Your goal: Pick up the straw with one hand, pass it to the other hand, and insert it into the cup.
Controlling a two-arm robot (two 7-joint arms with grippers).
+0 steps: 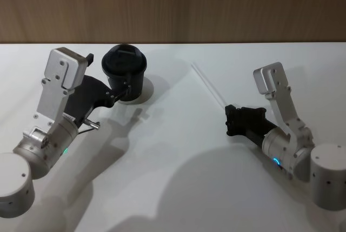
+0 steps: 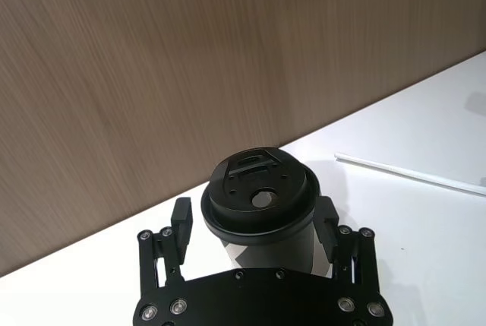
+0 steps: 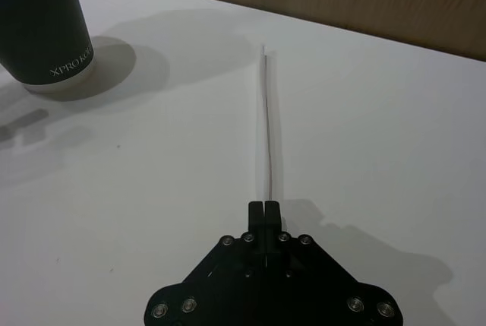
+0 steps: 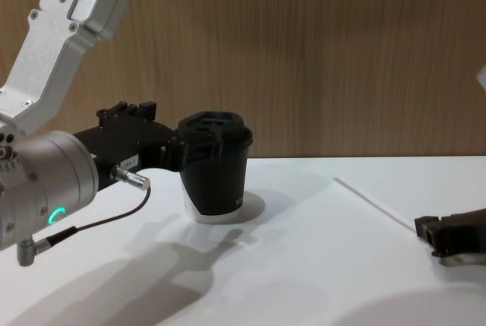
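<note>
We are only at the start: the right gripper (image 3: pixel 263 208) is closed on the near end of the straw (image 3: pixel 266 128), flat on the table (image 3: pixel 380 151), the left gripper (image 2: pixel 254 223) surrounds the cup (image 2: pixel 258 189), gripping or not we cannot tell, and lifting, passing, inserting remain.

Cup (image 3: pixel 45 37) top cropped in right wrist view; straw (image 2: pixel 410 172) end cropped in left
</note>
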